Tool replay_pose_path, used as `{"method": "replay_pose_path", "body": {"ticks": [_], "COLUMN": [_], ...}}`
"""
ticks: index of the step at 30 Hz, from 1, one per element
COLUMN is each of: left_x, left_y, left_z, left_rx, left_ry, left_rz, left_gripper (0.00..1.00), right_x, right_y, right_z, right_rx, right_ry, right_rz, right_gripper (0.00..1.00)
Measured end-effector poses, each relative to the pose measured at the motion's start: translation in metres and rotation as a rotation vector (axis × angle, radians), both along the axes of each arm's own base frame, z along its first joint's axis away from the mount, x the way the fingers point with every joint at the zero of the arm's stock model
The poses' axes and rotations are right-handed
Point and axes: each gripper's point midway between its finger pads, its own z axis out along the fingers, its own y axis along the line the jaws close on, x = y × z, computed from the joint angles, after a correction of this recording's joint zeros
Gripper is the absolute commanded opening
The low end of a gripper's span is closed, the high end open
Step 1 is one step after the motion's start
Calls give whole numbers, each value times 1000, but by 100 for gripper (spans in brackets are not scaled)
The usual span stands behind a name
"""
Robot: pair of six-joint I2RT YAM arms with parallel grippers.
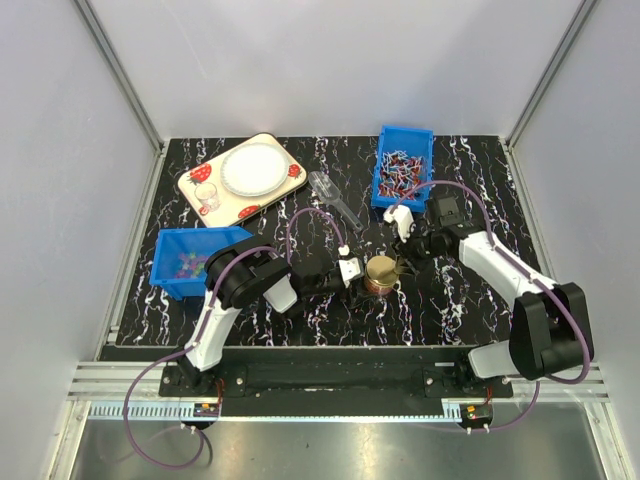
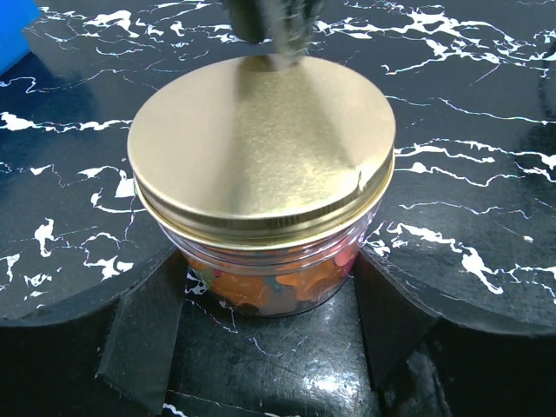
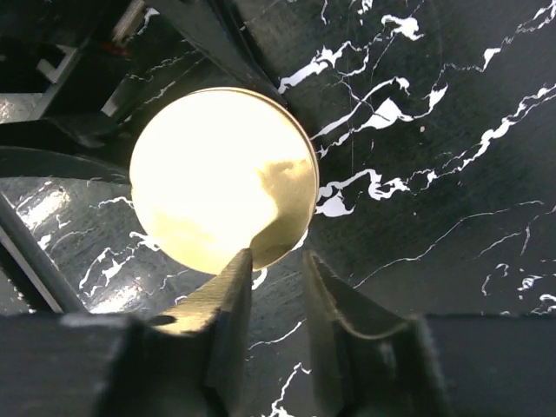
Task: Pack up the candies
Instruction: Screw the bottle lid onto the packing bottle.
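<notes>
A clear glass jar (image 1: pixel 381 274) with a gold lid (image 2: pixel 261 148) stands mid-table, with orange and pink candies (image 2: pixel 287 282) showing through its wall. More tiny multicoloured candies (image 1: pixel 186 265) lie in the left blue bin (image 1: pixel 165 262). My left gripper (image 1: pixel 362 272) reaches in from the left, and in the left wrist view (image 2: pixel 269 261) its fingers (image 2: pixel 143 330) press both sides of the jar. My right gripper (image 1: pixel 405 262) hovers at the lid's right edge. In the right wrist view (image 3: pixel 276 259) it is narrowly open and empty over the lid (image 3: pixel 221 178).
A second blue bin (image 1: pixel 428 165) at the back right holds red-white-dark wrapped sweets. A patterned tray (image 1: pixel 290 175) with a white plate (image 1: pixel 252 168) and a small cup (image 1: pixel 210 200) sits at the back left. A clear plastic scoop (image 1: pixel 335 200) lies between them.
</notes>
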Motion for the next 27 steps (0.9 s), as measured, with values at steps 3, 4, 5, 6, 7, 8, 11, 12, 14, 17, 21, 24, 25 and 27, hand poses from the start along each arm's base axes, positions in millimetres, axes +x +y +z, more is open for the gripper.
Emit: {"method": "replay_pose_path", "body": {"ticks": [3,4,5,6,7,8,11,12,14,17,21,24,25,27], "left_x": [0,1,1,1,1,1,1,1,1,1,1,1,1,1], "left_y": [0,0,0,0,1,0,0,0,0,0,0,1,0,0], "left_z": [0,0,0,0,0,0,0,0,0,0,0,0,0,0], "left_rx": [0,0,0,0,0,0,0,0,0,0,0,0,0,0], "left_ry": [0,0,0,0,0,0,0,0,0,0,0,0,0,1], "left_rz": [1,2,2,2,3,2,2,2,2,2,2,3,2,2], "left_gripper": [61,61,61,61,61,61,61,61,61,61,61,61,61,61], "right_x": [-4,-5,-5,-4,-3,-1,5,6,8,8,2,-3,-4,-7], "right_y": [1,3,4,4,5,6,9,11,12,16,27,35,37,41], "right_z": [6,8,10,11,13,16,25,28,30,30,26,22,20,14], "right_rx": [15,24,31,34,38,42,59,65,73,74,70,62,56,39], "right_ry": [2,5,7,6,4,0,-16,-19,-25,-26,-11,-10,-13,-16], "right_rz": [-4,-2,-2,-4,-7,-9,-11,-11,-10,-3,36,68,77,96], "right_gripper": [45,46,48,49,49,50,49,49,45,42,42,42,42,42]}}
